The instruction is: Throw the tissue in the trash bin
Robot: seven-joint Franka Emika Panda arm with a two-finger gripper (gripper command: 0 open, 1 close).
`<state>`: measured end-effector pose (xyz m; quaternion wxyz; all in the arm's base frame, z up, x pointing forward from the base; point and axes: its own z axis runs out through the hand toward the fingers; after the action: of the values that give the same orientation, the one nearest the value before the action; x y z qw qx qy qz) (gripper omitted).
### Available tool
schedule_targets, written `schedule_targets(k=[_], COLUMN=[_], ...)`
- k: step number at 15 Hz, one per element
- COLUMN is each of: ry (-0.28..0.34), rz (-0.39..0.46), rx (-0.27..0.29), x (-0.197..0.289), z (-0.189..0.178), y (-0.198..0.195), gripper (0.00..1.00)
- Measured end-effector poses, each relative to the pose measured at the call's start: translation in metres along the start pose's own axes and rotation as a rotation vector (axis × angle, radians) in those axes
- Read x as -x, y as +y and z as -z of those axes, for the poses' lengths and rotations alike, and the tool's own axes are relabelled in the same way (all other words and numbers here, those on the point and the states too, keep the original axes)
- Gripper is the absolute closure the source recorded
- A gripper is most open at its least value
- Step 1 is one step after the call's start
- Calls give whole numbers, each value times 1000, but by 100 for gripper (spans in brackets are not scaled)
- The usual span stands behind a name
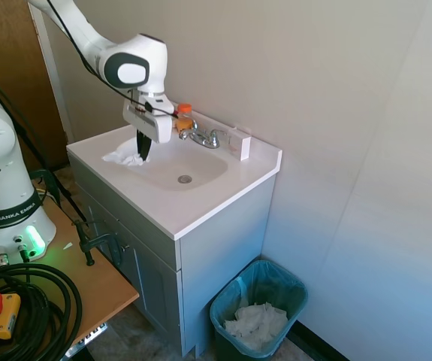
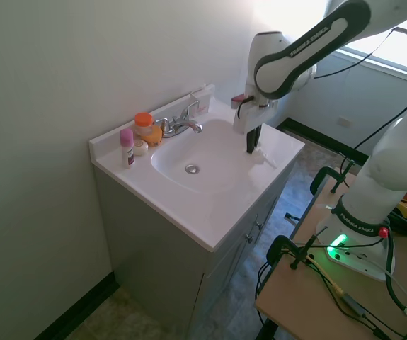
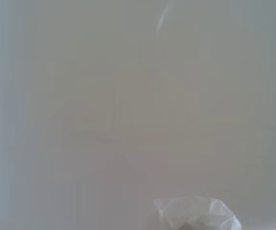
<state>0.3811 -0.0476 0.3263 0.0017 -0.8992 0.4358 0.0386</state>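
Tissue (image 1: 128,157) is clamped between the closed fingers of the claw (image 1: 142,154) and held just above the white vanity top (image 1: 200,203) beside the sink basin; the trash bin (image 1: 259,312) is seen on the floor below.

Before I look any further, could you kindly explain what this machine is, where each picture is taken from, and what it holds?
It is a white robot arm ending in a two-finger gripper. Two room cameras watch it from opposite sides; a third sits on its wrist. The gripper is shut on the tissue, lifted just above the vanity top beside the sink. By the faucet stand an orange-capped bottle and a pink-capped one. The trash bin waits on the floor, with crumpled paper inside.
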Motion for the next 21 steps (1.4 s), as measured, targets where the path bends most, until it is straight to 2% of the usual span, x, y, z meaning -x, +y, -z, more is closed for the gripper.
schedule_targets(k=[3,5,8,10,13,16,18,21], ry=[96,125,126,136,156,141,122,96], rz=[-96,-188,-345,-450,-589,-699,-728,-718], rx=[-145,-205,-301,-347,-367,-329,-292,-249], x=[-26,-68,-149,-207,-282,-338,-363,-383], z=[94,133,161,165,142,90,48,-5], y=[8,29,74,112,159,198,216,202], gripper=[100,100,100,100,100,100,100,100])
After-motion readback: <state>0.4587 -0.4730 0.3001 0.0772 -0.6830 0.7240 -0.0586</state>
